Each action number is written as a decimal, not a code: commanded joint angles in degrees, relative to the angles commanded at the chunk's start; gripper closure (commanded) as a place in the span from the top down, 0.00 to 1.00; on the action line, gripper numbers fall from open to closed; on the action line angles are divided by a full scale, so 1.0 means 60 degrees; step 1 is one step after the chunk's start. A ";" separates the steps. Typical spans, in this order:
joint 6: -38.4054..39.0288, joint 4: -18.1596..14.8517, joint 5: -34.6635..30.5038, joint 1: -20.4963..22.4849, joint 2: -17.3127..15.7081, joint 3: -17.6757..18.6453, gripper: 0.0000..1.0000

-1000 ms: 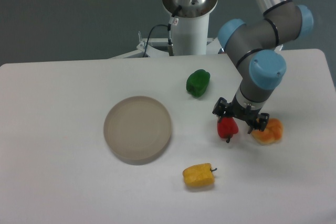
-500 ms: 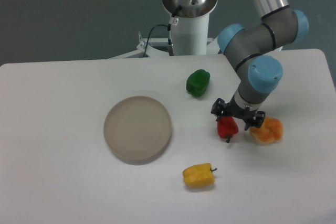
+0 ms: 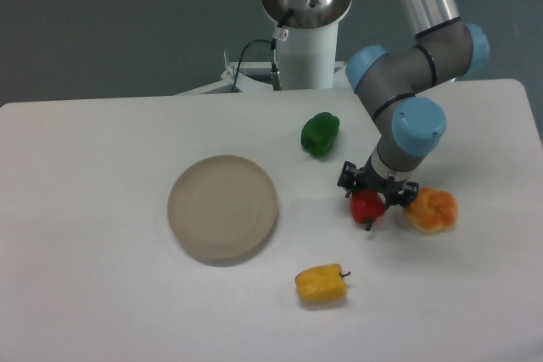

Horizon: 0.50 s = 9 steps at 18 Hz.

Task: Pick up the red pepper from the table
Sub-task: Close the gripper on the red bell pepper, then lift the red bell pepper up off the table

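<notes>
We've got the gripper point(image 3: 371, 196) low over the red pepper point(image 3: 367, 207) toward the table's point(image 3: 102, 294) right edge, fingers seemingly pinching it, so next we'd probably lift straight up.

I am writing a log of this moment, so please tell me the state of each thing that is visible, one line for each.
gripper: lowered over the red pepper, fingers either side; whether shut, cannot tell.
red pepper: under the gripper, stem pointing down-left.
bread roll: lying free, right of the gripper.
green pepper: lying free.
yellow pepper: lying on its side.
plate: flat, holding nothing.
</notes>
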<state>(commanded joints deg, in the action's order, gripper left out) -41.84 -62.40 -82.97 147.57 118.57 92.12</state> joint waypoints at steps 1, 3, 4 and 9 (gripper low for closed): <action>0.0000 -0.0044 -0.0014 0.0000 -0.0015 -0.0248 0.34; -0.0015 -0.0103 0.0000 0.0029 -0.0103 -0.0470 0.26; -0.0029 -0.0103 0.0015 0.0029 -0.0161 -0.0557 0.26; -0.0205 -0.0248 0.0117 0.0044 -0.0702 -0.0631 0.25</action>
<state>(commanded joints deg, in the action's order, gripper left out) -43.06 -63.89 -82.27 147.83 114.35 88.33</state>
